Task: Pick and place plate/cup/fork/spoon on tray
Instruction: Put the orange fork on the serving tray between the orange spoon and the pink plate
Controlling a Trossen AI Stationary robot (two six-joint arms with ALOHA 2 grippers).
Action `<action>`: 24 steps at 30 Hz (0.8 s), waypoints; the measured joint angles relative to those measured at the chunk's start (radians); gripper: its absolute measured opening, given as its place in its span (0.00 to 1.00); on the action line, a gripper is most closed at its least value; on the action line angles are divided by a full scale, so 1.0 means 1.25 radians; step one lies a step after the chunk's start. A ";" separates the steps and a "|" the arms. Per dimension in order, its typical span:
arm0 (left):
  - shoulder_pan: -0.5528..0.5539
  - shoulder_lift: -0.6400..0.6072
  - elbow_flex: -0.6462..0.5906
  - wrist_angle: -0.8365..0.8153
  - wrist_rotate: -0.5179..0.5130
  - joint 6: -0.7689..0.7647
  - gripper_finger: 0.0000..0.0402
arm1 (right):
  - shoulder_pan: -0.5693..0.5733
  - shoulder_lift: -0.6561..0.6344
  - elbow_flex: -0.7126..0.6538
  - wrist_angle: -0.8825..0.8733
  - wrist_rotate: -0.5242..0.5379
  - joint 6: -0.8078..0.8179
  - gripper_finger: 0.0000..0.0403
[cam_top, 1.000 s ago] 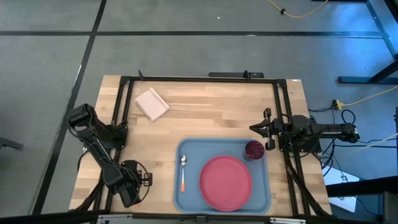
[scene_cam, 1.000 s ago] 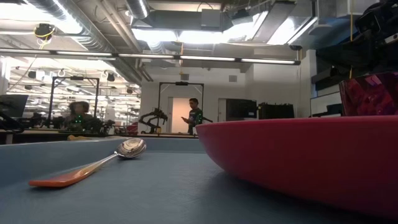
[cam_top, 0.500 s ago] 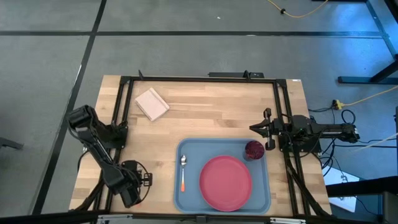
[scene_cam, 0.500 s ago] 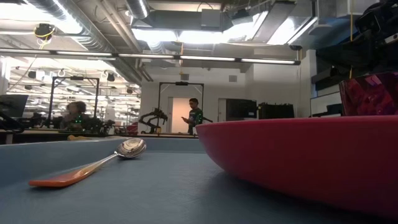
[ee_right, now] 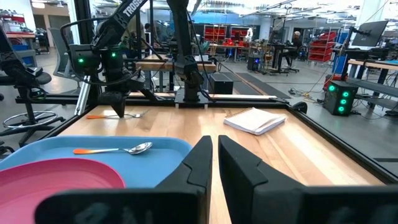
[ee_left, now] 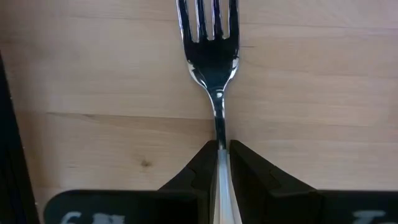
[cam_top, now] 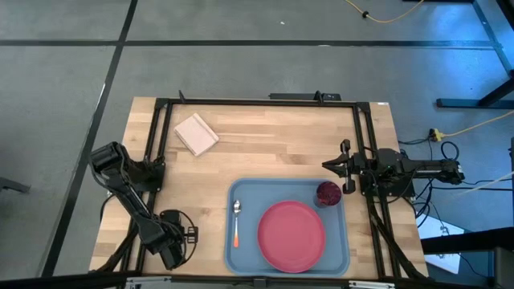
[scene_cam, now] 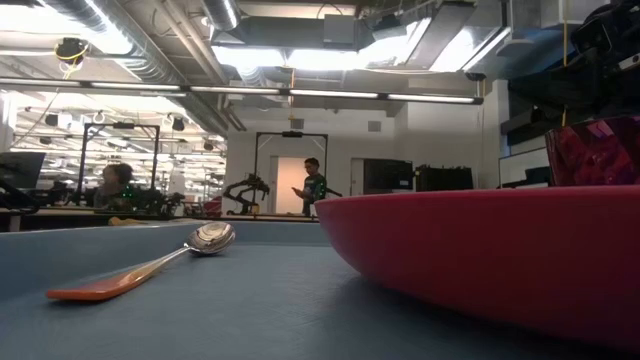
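Observation:
The fork point(ee_left: 211, 37) lies on the bare wood at the table's near left, left of the light-blue tray point(cam_top: 241, 193). It also shows in the right wrist view point(ee_right: 99, 116), but my left arm hides it in the high view. My left gripper point(ee_left: 219, 152) stands over it, shut on it. The pinkish-red plate point(cam_top: 291, 235), the dark red cup point(cam_top: 328, 193) and the spoon point(cam_top: 236, 221) rest on the tray floor. My right gripper point(ee_right: 214, 155) is shut and empty, just beyond the tray's far right corner. My left gripper pinches the fork near its middle, where the thin metal neck point(ee_left: 219, 127) meets the handle, between its two fingers. The fingers come from above, pointing down, one on each side of the fork. The fork lies flat on the wood, with its orange handle point(ee_right: 98, 116) and tines point(ee_right: 134, 114) sticking out to either side.
A white square pad point(cam_top: 196, 133) lies at the far left of the table. A black frame rail point(cam_top: 157, 136) runs along the table's edges. In the low view the spoon point(scene_cam: 150, 268), plate point(scene_cam: 480, 250) and cup point(scene_cam: 590, 150) fill the foreground, and people stand far behind.
My left arm has shifted a little toward the table's near edge, its gripper staying over the fork. Everything on the tray has stayed in place.

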 joint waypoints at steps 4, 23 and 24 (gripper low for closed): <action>0.000 0.007 0.002 -0.003 -0.012 0.013 0.09 | 0.000 0.000 0.000 0.000 0.000 0.000 0.08; -0.001 0.010 0.001 -0.018 -0.039 0.088 0.09 | 0.000 0.000 0.000 0.000 0.000 0.000 0.08; -0.001 0.010 0.001 -0.017 -0.036 0.086 0.09 | 0.000 0.000 0.000 0.000 0.000 0.000 0.08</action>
